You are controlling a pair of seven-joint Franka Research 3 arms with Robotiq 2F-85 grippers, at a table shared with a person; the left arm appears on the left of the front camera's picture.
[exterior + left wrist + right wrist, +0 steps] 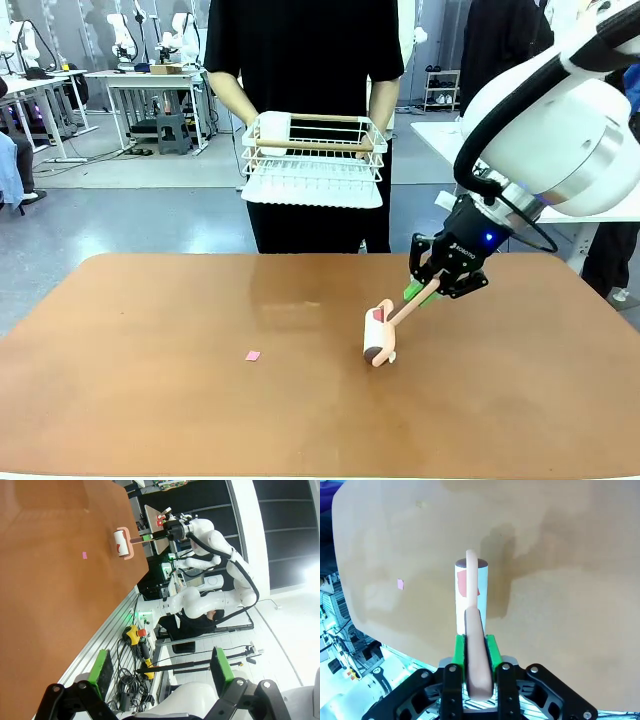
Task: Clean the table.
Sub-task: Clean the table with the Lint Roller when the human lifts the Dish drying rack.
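The left gripper [161, 661] gapes empty off the edge of the table [50, 580], which fills the lower frame. A pink scrap [253, 355] lies near centre. To its right, the right gripper [425, 292] clamps the handle of a lint roller [378, 335]. Beyond, a person [300, 40] holds a wire rack [315, 160].

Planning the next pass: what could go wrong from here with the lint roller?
1. The small pink scrap lies on the reddish-brown table, well to the left of the white lint roller with the peach handle. A pass along the wrong line could miss it.
2. The right hand clamps the handle near its end, so downward pressure may twist it or let it slip between the green pads.
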